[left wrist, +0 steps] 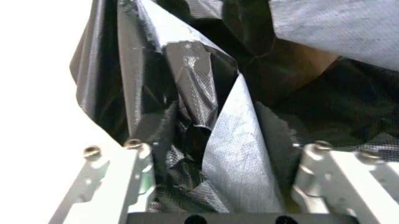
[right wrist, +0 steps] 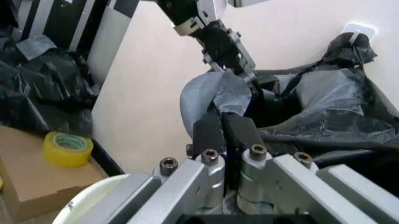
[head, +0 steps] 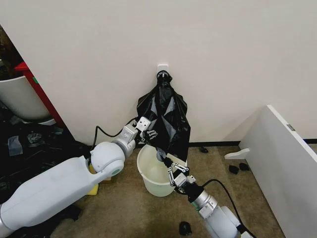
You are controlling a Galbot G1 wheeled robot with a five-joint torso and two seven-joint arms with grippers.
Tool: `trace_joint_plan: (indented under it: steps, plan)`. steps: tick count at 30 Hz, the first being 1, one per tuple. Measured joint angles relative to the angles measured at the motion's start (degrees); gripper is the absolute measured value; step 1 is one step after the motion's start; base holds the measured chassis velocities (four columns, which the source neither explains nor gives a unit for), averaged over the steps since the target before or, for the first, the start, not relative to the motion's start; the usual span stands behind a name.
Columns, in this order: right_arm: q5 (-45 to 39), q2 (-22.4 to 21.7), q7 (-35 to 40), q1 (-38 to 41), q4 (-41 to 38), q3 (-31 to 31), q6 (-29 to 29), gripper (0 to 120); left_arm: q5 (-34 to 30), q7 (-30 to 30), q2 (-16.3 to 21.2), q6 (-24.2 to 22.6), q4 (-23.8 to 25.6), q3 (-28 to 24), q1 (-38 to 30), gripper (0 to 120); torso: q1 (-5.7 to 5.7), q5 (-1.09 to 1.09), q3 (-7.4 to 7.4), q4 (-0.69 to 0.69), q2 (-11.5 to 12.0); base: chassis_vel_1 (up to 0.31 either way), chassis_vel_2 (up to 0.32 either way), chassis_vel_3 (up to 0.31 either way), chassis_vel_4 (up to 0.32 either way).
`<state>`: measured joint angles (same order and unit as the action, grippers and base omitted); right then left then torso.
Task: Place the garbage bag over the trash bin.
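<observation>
Overhead, one thin, glossy, wrinkled black plastic garbage bag [head: 166,116] hangs from a white wall hook [head: 163,67], draping down just above the single round white plastic trash bin [head: 154,174] on the floor. Left gripper [head: 147,128] meets the bag's left edge with its fingers spread around the folds, while right gripper [head: 167,161] is clenched on the bag's bottom edge over the bin's rim. A yellow tape roll [right wrist: 67,148] sits on a cardboard box [right wrist: 31,175] nearby.
</observation>
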<state>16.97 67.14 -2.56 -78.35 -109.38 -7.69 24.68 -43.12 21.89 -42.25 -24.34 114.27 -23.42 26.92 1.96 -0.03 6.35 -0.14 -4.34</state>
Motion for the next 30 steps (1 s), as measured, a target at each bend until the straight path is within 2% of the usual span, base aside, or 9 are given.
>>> trace_joint_plan:
  steps: [6, 12, 15, 17, 20, 23, 24, 29, 30]
  plan:
    - [-0.19, 0.03, 0.14, 0.01, 0.34, 0.28, 0.00, 0, 0.41, 0.49, -0.13, 0.88, -0.29, 1.40, 1.62, 18, 0.00, 0.00, 0.00, 0.00, 0.00, 0.000, 0.000, 0.000, 0.000]
    - [-0.87, -0.09, 0.26, -0.01, 0.31, 0.32, -0.13, 0, 0.41, 0.85, -0.32, 1.83, -0.52, 2.41, 2.78, 0, 0.00, 0.00, 0.00, 0.00, 0.00, 0.000, 0.000, 0.000, 0.000]
    - [-1.19, -0.20, 0.38, -0.02, 0.16, 0.32, -0.26, 0, 0.38, 1.01, -0.49, 2.98, -0.61, 3.07, 3.33, 0, 0.00, 0.00, 0.00, 0.00, 0.00, 0.000, 0.000, 0.000, 0.000]
    - [-2.03, -0.30, 0.62, -0.18, -0.32, 0.29, -0.61, 0, -0.52, 1.07, -0.96, 6.36, -0.68, 4.82, 4.76, 0, 0.00, 0.00, 0.00, 0.00, 0.00, 0.000, 0.000, 0.000, 0.000]
    - [-2.96, -0.32, 0.83, -0.33, -0.76, 0.27, -1.16, 0, -1.35, 1.07, -1.35, 8.41, -0.73, 6.23, 5.70, 0, 0.00, 0.00, 0.00, -0.01, 0.00, 0.000, 0.000, 0.000, 0.000]
    - [-7.61, -0.86, 1.56, -1.47, -3.48, -0.03, -4.18, 0, -4.67, 1.07, -2.72, 15.38, -0.43, 11.73, 9.62, 0, 0.00, 0.00, 0.00, 0.00, 0.00, 0.000, 0.000, 0.000, 0.000]
    - [-7.61, -0.86, 1.56, -1.47, -3.48, -0.03, -4.18, 0, -4.67, 1.07, -2.72, 15.38, -0.43, 11.73, 9.62, 0, 0.00, 0.00, 0.00, 0.00, 0.00, 0.000, 0.000, 0.000, 0.000]
    - [-13.15, -2.54, 2.34, -4.60, -9.80, -1.46, -8.10, 18, -4.78, -0.88, -2.84, 20.65, 0.56, 16.07, 14.28, 0, 0.00, 0.00, -0.01, 0.00, 0.00, 0.000, 0.000, 0.000, 0.000]
    - [-13.15, -2.54, 2.34, -4.60, -9.80, -1.46, -8.10, 18, -4.78, -0.88, -2.84, 20.65, 0.56, 16.07, 14.28, 0, 0.00, 0.00, -0.01, 0.00, 0.00, 0.000, 0.000, 0.000, 0.000]
